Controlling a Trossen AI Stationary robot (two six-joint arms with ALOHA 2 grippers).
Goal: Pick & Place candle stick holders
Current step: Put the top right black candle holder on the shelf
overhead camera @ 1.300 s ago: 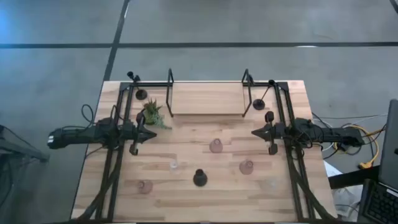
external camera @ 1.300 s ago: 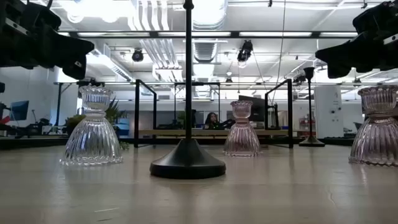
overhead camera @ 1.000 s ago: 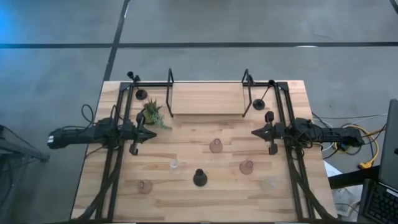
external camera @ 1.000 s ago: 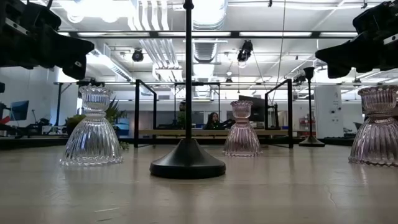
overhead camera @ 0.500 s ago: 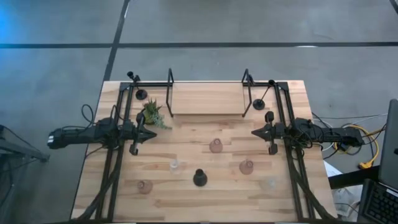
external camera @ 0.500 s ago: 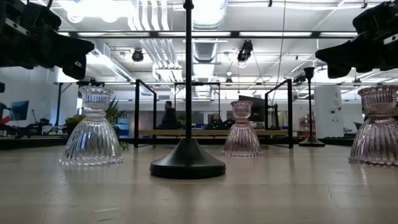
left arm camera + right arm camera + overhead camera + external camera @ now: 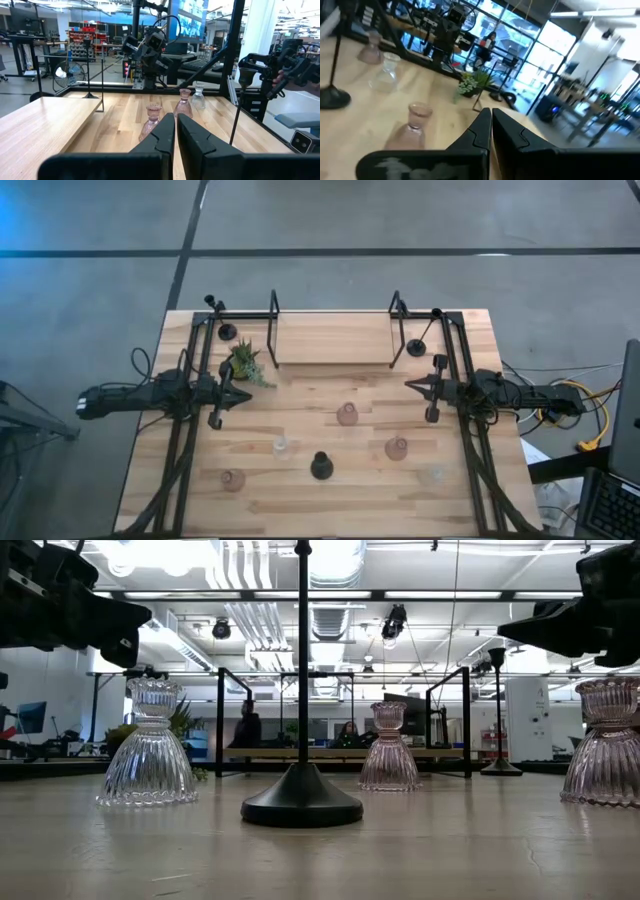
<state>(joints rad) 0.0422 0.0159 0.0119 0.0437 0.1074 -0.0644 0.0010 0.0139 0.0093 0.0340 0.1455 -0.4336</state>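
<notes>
Three black stemmed holders stand on their round bases: one near the front centre [image 7: 321, 466] [image 7: 302, 802], one at the far left [image 7: 227, 332], one at the far right [image 7: 416, 347]. Pink glass holders [image 7: 347, 414] [image 7: 396, 448] [image 7: 233, 479] and clear ones [image 7: 281, 445] [image 7: 433, 475] stand upright on the table. My left gripper [image 7: 246, 394] [image 7: 175, 125] is shut and empty, above the table's left side beside the plant. My right gripper [image 7: 408, 384] [image 7: 491, 120] is shut and empty, above the right side.
A small spiky green plant [image 7: 245, 363] stands by my left gripper. A raised wooden shelf between black metal frames [image 7: 333, 340] spans the far centre. Arm mounts run along both table sides. A person walks in the room behind [image 7: 245, 727].
My right gripper has gone a little toward the table's far edge and up, and its outline in the low view has changed as if turned. The holders have kept still. A person has walked across the room behind.
</notes>
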